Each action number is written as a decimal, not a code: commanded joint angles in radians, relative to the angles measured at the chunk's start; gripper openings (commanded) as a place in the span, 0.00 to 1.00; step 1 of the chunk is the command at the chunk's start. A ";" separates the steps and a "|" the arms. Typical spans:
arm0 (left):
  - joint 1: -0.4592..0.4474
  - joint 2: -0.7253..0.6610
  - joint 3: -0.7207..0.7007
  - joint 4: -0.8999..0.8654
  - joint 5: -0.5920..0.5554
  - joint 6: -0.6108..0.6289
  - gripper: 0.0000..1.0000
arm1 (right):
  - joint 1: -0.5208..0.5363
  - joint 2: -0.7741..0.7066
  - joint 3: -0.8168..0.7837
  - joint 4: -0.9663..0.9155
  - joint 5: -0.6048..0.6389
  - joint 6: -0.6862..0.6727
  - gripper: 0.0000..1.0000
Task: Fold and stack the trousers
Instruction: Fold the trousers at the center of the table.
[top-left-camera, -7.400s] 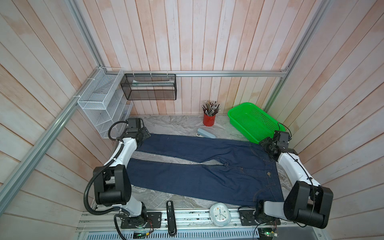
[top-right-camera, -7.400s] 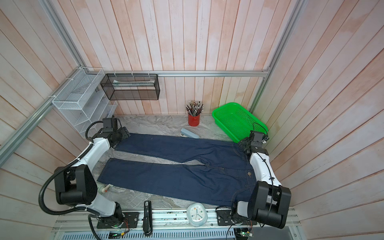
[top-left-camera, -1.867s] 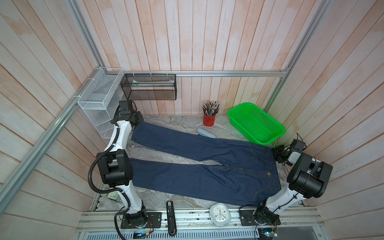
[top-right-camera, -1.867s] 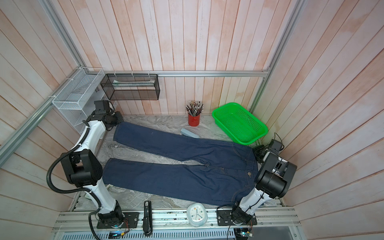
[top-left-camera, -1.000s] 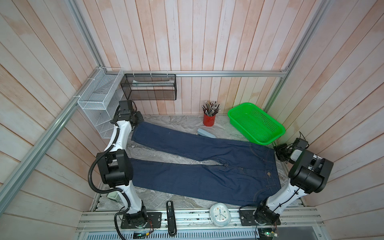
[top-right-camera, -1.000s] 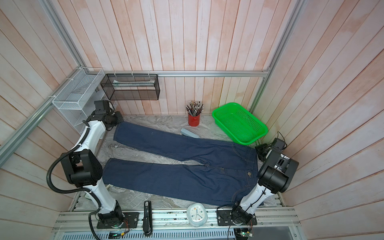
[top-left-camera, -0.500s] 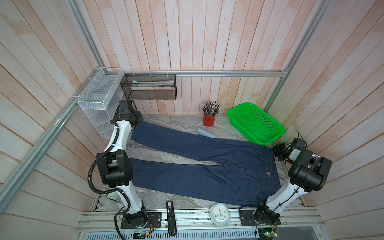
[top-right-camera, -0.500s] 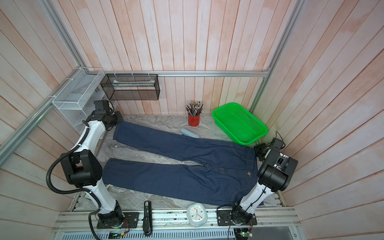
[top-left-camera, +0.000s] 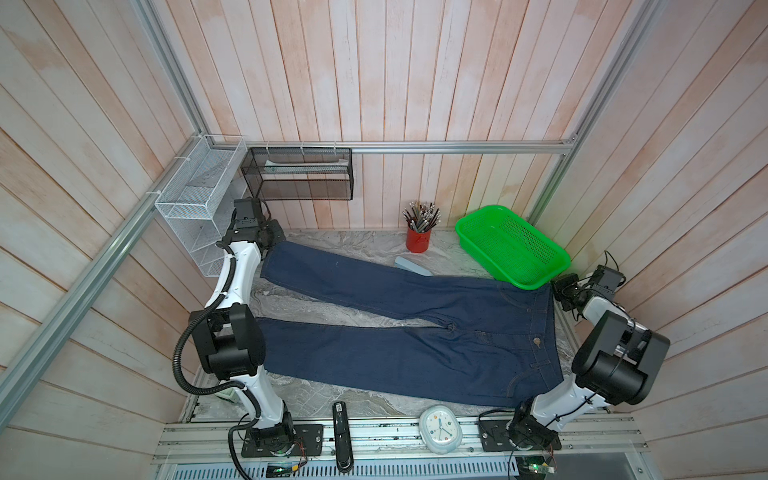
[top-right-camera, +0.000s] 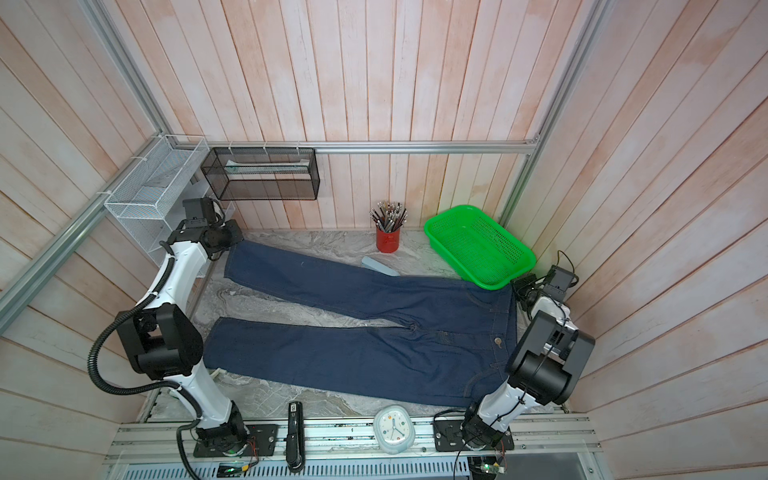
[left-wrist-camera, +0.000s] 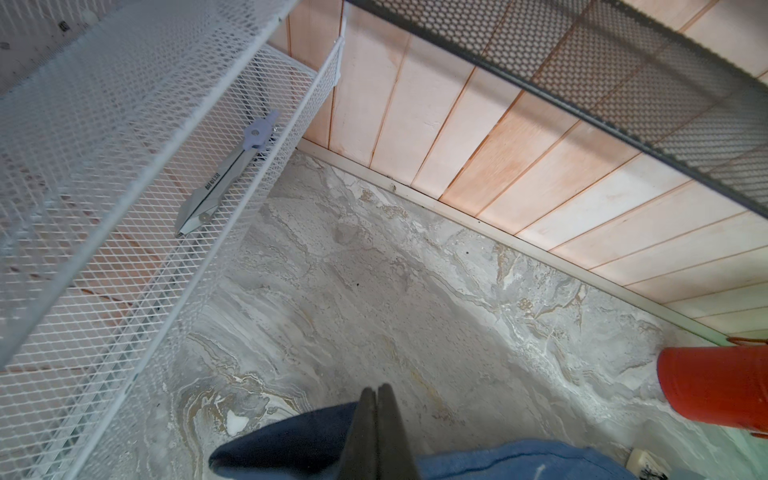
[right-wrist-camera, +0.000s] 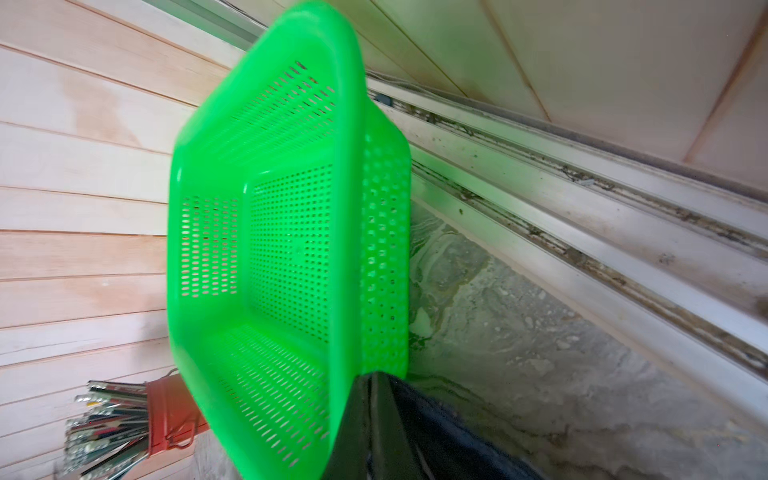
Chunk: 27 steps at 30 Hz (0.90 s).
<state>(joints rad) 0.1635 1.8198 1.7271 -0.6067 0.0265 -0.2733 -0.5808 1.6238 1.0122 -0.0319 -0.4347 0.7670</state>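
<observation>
Dark navy jeans (top-left-camera: 407, 332) lie with the far side held up, legs spread apart.

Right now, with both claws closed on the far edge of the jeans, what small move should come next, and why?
Probably lift both claws slightly together, to start folding the far leg over the near one. The left claw pinches the far hem, the right claw the waistband corner by the green basket, and the trousers lie with the far side held up, legs spread.
</observation>
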 joint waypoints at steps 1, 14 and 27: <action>0.019 -0.078 0.039 -0.027 -0.050 0.002 0.00 | 0.000 -0.085 -0.007 -0.080 0.078 -0.005 0.00; 0.070 -0.362 -0.176 -0.083 -0.085 0.009 0.00 | -0.036 -0.467 -0.185 -0.240 0.120 0.034 0.00; 0.183 -0.495 -0.364 -0.058 -0.055 -0.003 0.00 | -0.007 -0.724 -0.296 -0.425 0.252 0.106 0.00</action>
<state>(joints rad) 0.3378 1.3521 1.3762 -0.6998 -0.0261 -0.2703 -0.5983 0.9272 0.7151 -0.4019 -0.2344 0.8642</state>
